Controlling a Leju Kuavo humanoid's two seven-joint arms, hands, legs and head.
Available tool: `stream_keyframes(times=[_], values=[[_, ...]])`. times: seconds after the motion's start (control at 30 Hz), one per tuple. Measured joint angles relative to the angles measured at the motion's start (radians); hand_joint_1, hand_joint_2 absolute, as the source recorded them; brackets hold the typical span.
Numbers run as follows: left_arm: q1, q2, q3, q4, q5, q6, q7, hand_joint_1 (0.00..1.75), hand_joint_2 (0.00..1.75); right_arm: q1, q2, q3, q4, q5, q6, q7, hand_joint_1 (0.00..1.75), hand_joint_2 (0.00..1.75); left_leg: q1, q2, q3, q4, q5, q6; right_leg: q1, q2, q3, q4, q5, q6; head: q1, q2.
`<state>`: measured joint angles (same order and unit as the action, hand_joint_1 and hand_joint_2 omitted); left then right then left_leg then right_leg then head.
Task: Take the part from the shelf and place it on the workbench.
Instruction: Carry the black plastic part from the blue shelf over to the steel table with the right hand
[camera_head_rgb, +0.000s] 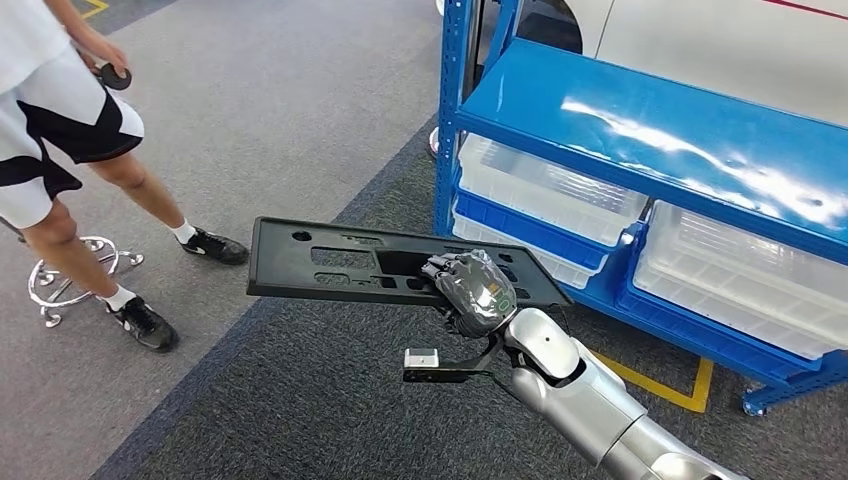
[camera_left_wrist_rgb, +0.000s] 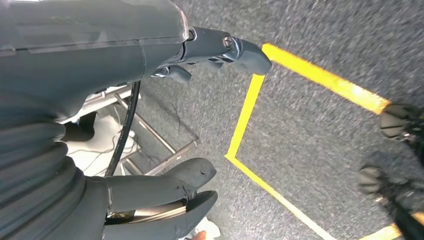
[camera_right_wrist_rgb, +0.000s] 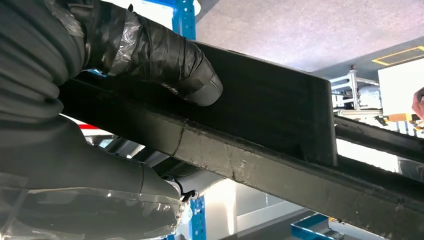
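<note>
Over on the left a person (camera_head_rgb: 60, 150) in white and black shorts stands on the lighter floor, beside a chrome stool base (camera_head_rgb: 70, 280). Moving across, the long black part (camera_head_rgb: 350, 265) hangs flat in the air above the dark carpet (camera_head_rgb: 300, 400), clear of the shelf. The right hand (camera_head_rgb: 470, 290) grips it near its right end, its thumb (camera_right_wrist_rgb: 165, 60) pressed on one face. To the right stands the blue shelf (camera_head_rgb: 640, 130) with clear plastic bins (camera_head_rgb: 545, 185) beneath. The left hand (camera_left_wrist_rgb: 150, 115) hangs over a yellow floor line (camera_left_wrist_rgb: 250, 110), fingers apart and holding nothing.
</note>
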<state>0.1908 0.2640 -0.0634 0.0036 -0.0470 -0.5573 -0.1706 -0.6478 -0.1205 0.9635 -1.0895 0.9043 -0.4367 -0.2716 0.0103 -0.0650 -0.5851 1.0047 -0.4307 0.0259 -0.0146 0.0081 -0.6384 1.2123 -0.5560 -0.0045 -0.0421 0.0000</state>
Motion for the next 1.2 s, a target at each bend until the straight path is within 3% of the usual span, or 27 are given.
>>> stream_keyframes(times=[0.07,0.1,0.13,0.2,0.27,0.33,0.4,0.43,0.47,0.53,0.6,0.63,0.7,0.77,0.8,0.87,0.9,0.93,0.97,1.0,1.07,1.13,1.2], values=[[0.0,0.0,0.001,0.0,-0.003,0.001,0.0,0.0,1.75,-0.002,0.001,0.004,0.0,-0.001,0.0,0.0,1.75,1.75,-0.002,-0.023,-0.008,0.013,-0.003,-0.007,-0.002,0.038,0.059,-0.121,0.046,-0.005,0.0,0.0],[0.0,0.0,0.002,0.0,-0.005,0.002,0.0,0.0,1.75,-0.003,0.002,0.006,-0.001,-0.002,0.001,0.0,1.75,1.75,-0.001,-0.034,-0.014,0.018,-0.003,-0.013,-0.001,0.052,0.073,-0.154,0.054,-0.005,0.0,0.0],[0.001,0.0,0.004,0.0,-0.009,0.002,0.0,0.0,1.75,-0.004,0.002,0.009,-0.001,-0.002,0.003,-0.001,1.75,1.75,0.0,-0.043,-0.02,0.02,-0.001,-0.019,0.0,0.057,0.075,-0.164,0.052,-0.006,0.0,0.0],[0.006,0.0,0.011,0.0,-0.023,0.001,-0.001,0.0,1.75,-0.004,0.005,0.014,-0.002,-0.005,0.005,-0.001,1.75,1.75,0.007,-0.057,-0.028,0.02,0.003,-0.033,0.001,0.037,0.075,-0.17,0.058,-0.012,0.0,0.0],[0.012,0.0,0.02,0.0,-0.038,-0.001,-0.003,0.0,1.75,-0.005,0.008,0.017,-0.005,-0.007,0.007,-0.001,1.75,1.75,0.006,-0.02,-0.042,0.049,-0.018,-0.044,-0.002,0.014,0.078,-0.18,0.065,-0.024,0.0,0.0],[0.012,0.002,0.03,0.0,-0.05,-0.001,-0.004,0.0,1.75,-0.004,0.01,0.018,-0.007,-0.01,0.008,-0.001,1.75,1.75,0.005,0.037,-0.086,0.15,-0.076,-0.055,-0.002,-0.011,0.08,-0.186,0.068,-0.03,-0.001,0.0],[0.01,0.003,0.041,0.0,-0.059,0.0,-0.004,0.0,1.75,-0.002,0.01,0.02,-0.008,-0.01,0.011,-0.001,1.75,1.75,0.011,0.056,-0.138,0.266,-0.124,-0.064,0.0,-0.038,0.079,-0.186,0.067,-0.031,-0.001,0.0],[0.01,0.002,0.046,0.0,-0.063,0.0,-0.004,0.0,1.75,-0.001,0.01,0.022,-0.008,-0.01,0.012,-0.001,1.75,1.75,0.013,0.059,-0.145,0.286,-0.124,-0.067,0.0,-0.051,0.079,-0.186,0.067,-0.031,-0.001,0.0],[0.011,0.003,0.051,0.0,-0.068,0.0,-0.004,0.0,1.75,0.0,0.011,0.024,-0.008,-0.01,0.012,0.0,1.75,1.75,0.015,0.062,-0.132,0.266,-0.106,-0.068,0.0,-0.064,0.079,-0.186,0.065,-0.03,-0.001,0.0],[0.013,0.004,0.061,0.0,-0.078,-0.001,-0.007,0.0,1.75,0.0,0.012,0.026,-0.009,-0.01,0.012,0.0,1.75,1.75,0.014,0.09,-0.062,0.136,-0.047,-0.067,0.001,-0.088,0.083,-0.185,0.062,-0.025,-0.001,0.0],[0.013,0.005,0.07,0.0,-0.086,-0.002,-0.008,0.0,1.75,-0.002,0.012,0.027,-0.01,-0.01,0.012,0.0,1.75,1.75,0.006,0.119,-0.008,0.03,-0.016,-0.055,0.006,-0.107,0.086,-0.185,0.058,-0.017,0.0,0.0],[0.013,0.005,0.074,0.0,-0.087,-0.002,-0.009,0.0,1.75,-0.003,0.013,0.027,-0.01,-0.01,0.012,0.0,1.75,1.75,0.002,0.123,-0.003,0.014,-0.015,-0.047,0.009,-0.116,0.087,-0.185,0.057,-0.012,0.0,0.0],[0.017,0.005,0.078,0.0,-0.09,-0.003,-0.008,0.0,1.75,-0.004,0.015,0.028,-0.011,-0.01,0.013,0.0,1.75,1.75,-0.001,0.101,-0.008,0.011,-0.011,-0.031,0.011,-0.131,0.09,-0.188,0.056,-0.001,0.0,0.0],[0.021,0.005,0.084,0.0,-0.098,-0.001,-0.007,0.0,1.75,-0.006,0.016,0.028,-0.014,-0.011,0.016,0.0,1.75,1.75,0.003,0.08,-0.007,0.003,-0.004,-0.016,0.007,-0.102,0.084,-0.165,0.034,0.009,0.0,0.0],[0.021,0.004,0.088,0.0,-0.103,-0.001,-0.007,0.0,1.75,-0.007,0.017,0.029,-0.015,-0.011,0.017,0.0,1.75,1.75,0.004,0.071,-0.007,-0.001,0.0,-0.009,0.005,-0.073,0.069,-0.127,0.007,0.011,0.001,0.0],[0.018,0.004,0.097,0.0,-0.113,0.0,-0.007,0.0,1.75,-0.006,0.016,0.03,-0.015,-0.011,0.019,0.0,1.75,1.75,0.003,0.05,-0.009,-0.001,0.003,-0.001,0.003,-0.022,0.01,0.004,-0.06,0.01,0.001,0.0],[0.017,0.004,0.101,0.0,-0.116,0.0,-0.007,0.0,1.75,-0.004,0.015,0.031,-0.015,-0.011,0.021,0.0,1.75,1.75,0.002,0.037,-0.011,0.0,0.003,0.0,0.004,-0.014,-0.019,0.063,-0.081,0.009,0.001,0.0],[0.016,0.003,0.105,0.0,-0.118,0.0,-0.006,0.0,1.75,-0.002,0.015,0.032,-0.015,-0.011,0.022,0.0,1.75,1.75,0.0,0.023,-0.012,0.002,0.004,0.001,0.005,-0.011,-0.036,0.095,-0.083,0.007,0.001,0.0],[0.016,0.003,0.107,0.0,-0.119,0.001,-0.006,0.0,1.75,0.0,0.014,0.034,-0.015,-0.011,0.023,0.001,1.75,1.75,-0.002,0.009,-0.013,0.005,0.003,0.001,0.006,-0.009,-0.034,0.088,-0.065,0.005,0.001,0.0],[0.017,0.003,0.11,0.0,-0.12,0.001,-0.005,0.0,1.75,0.0,0.014,0.034,-0.015,-0.011,0.023,0.001,1.75,1.75,-0.003,-0.006,-0.013,0.008,0.003,0.0,0.007,-0.003,-0.014,0.04,-0.029,0.001,0.001,0.0],[0.016,0.002,0.115,0.0,-0.12,0.001,-0.005,0.0,1.75,-0.002,0.014,0.034,-0.015,-0.011,0.022,0.0,1.75,1.75,-0.004,-0.033,-0.017,0.016,0.002,-0.003,0.007,0.037,0.045,-0.093,0.037,-0.01,0.001,0.0],[0.015,0.001,0.12,0.0,-0.124,0.001,-0.005,0.0,1.75,-0.004,0.014,0.035,-0.015,-0.011,0.023,0.0,1.75,1.75,-0.002,-0.057,-0.027,0.021,0.003,-0.012,0.008,0.069,0.074,-0.164,0.058,-0.015,0.001,0.0],[0.019,0.0,0.126,0.0,-0.133,0.0,-0.005,0.0,1.75,-0.007,0.016,0.035,-0.015,-0.012,0.024,0.0,1.75,1.75,0.003,-0.08,-0.036,0.019,0.009,-0.025,0.01,0.056,0.076,-0.174,0.059,-0.017,0.001,0.0]])
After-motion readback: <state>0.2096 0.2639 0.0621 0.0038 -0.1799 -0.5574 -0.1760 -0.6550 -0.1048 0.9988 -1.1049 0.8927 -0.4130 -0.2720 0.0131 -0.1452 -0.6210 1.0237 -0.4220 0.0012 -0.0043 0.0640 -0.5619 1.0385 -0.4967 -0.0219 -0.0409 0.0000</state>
